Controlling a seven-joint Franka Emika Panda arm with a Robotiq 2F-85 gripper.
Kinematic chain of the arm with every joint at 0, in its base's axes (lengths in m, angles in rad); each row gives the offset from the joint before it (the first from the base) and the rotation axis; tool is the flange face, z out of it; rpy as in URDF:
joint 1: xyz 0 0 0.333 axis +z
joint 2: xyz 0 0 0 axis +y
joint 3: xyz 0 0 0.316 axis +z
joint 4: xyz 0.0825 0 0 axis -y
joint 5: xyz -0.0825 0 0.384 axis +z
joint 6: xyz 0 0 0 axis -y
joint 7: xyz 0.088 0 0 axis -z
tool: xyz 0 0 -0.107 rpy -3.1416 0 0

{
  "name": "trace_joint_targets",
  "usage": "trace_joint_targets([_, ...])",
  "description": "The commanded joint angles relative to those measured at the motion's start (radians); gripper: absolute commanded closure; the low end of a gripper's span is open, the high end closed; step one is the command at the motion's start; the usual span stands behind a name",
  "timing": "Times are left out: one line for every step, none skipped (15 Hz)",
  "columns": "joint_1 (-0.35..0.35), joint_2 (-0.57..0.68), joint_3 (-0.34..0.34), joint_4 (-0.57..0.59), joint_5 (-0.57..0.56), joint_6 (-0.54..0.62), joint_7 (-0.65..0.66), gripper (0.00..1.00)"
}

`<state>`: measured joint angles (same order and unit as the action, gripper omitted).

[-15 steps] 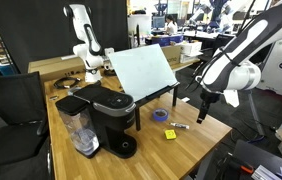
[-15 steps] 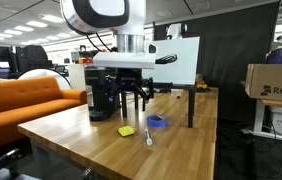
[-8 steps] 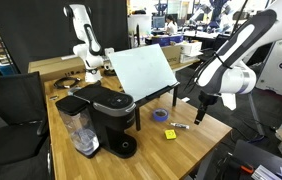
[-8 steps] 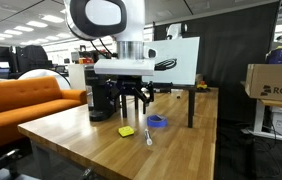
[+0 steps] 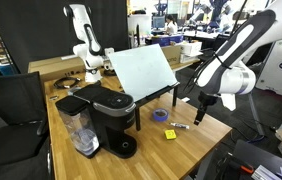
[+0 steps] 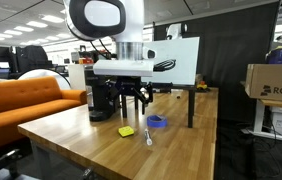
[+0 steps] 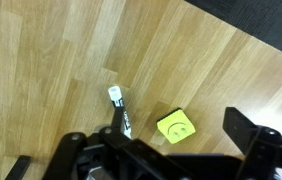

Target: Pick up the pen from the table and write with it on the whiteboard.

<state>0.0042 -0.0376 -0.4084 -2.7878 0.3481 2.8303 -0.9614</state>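
From where I stand the gripper (image 6: 133,100) hangs above the table (image 6: 76,140), its fingers spread apart with nothing between them. The pen (image 7: 119,108) lies flat on the wood below it, pale body with a darker end. The yellow square (image 7: 178,126) is just beside it and the blue tape roll (image 6: 157,122) is near. In the wrist view the pen sits closer to one finger than to the other.

That offset is my first worry. If the arm drops straight down, one finger could touch the pen early and roll it aside before the jaws close. The pen is slim and lies low, so a descent that goes too deep would drive the fingertips into the planks. One that stops too shallow would pinch only air. The yellow square could also get trapped in the grip.

A hold near the pen's end might let it swivel once the tip presses on the whiteboard (image 5: 146,70). That board is tilted on a thin stand beside the coffee machine (image 5: 106,115), and a hard push could shift it
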Motion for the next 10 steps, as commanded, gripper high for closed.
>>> trace_joint_targets([0.034, 0.047, 0.014, 0.0, 0.109, 0.048, -0.064, 0.0])
trace_joint_targets([0.044, 0.063, 0.02, 0.002, 0.144, 0.059, -0.087, 0.0])
trace_joint_targets([0.05, 0.079, 0.028, 0.005, 0.171, 0.064, -0.104, 0.0])
trace_joint_targets([0.056, 0.098, 0.037, 0.01, 0.204, 0.076, -0.128, 0.0])
trace_joint_targets([0.058, 0.117, 0.045, 0.017, 0.226, 0.086, -0.144, 0.0])
trace_joint_targets([0.057, 0.136, 0.056, 0.023, 0.253, 0.1, -0.17, 0.0])
trace_joint_targets([0.054, 0.154, 0.066, 0.031, 0.274, 0.111, -0.195, 0.0])
trace_joint_targets([0.048, 0.172, 0.077, 0.041, 0.296, 0.123, -0.224, 0.0])
trace_joint_targets([0.041, 0.187, 0.088, 0.051, 0.317, 0.135, -0.253, 0.0])
trace_joint_targets([0.034, 0.197, 0.1, 0.061, 0.344, 0.147, -0.286, 0.0])
